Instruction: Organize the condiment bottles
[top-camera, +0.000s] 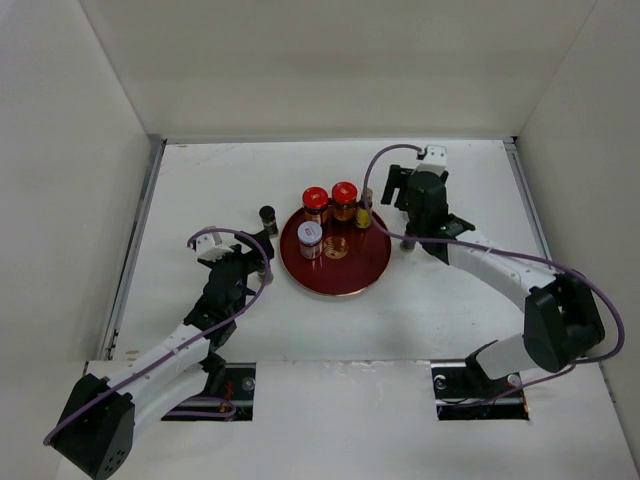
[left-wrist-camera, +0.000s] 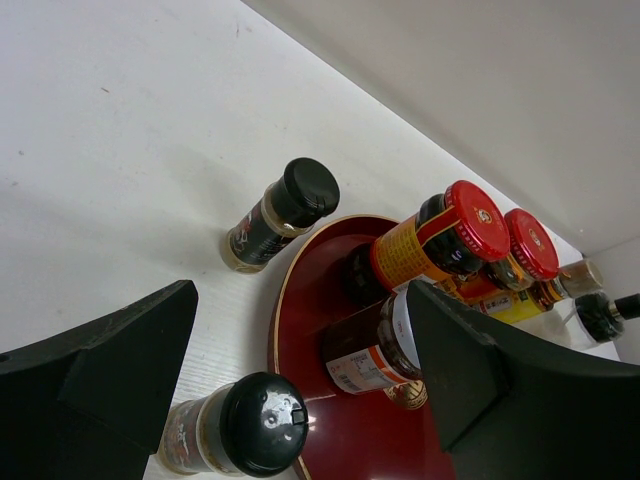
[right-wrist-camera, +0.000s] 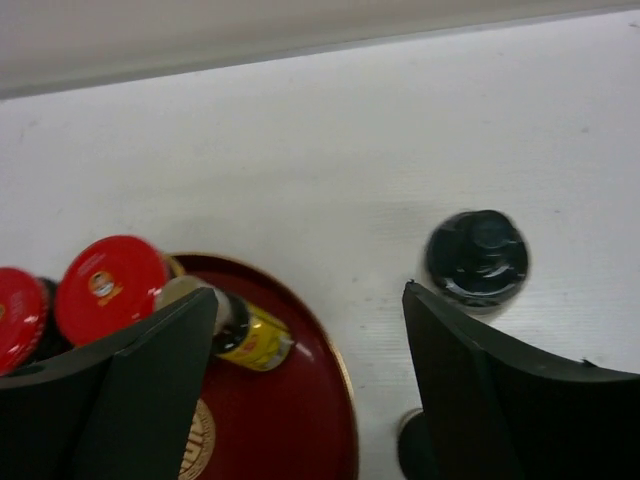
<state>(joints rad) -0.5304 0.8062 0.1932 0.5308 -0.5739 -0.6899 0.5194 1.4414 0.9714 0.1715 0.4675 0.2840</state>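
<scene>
A round dark red tray (top-camera: 345, 280) holds two red-lidded brown jars (top-camera: 315, 200) (top-camera: 344, 195), a white-lidded jar (top-camera: 310, 238) and a slim gold-capped bottle (top-camera: 364, 212). My left gripper (left-wrist-camera: 300, 300) is open at the tray's left edge. A black-capped bottle (left-wrist-camera: 262, 420) stands on the table between its fingers, untouched. Another black-capped bottle (left-wrist-camera: 280, 210) stands farther back, left of the tray. My right gripper (right-wrist-camera: 308, 295) is open at the tray's right edge, its left finger by the slim bottle (right-wrist-camera: 245, 335). A black-capped bottle (right-wrist-camera: 477, 255) stands beyond its right finger.
A small dark bottle (top-camera: 407, 243) stands on the table just right of the tray, under the right arm. It shows partly at the bottom of the right wrist view (right-wrist-camera: 412, 450). White walls close the table at the back and on both sides.
</scene>
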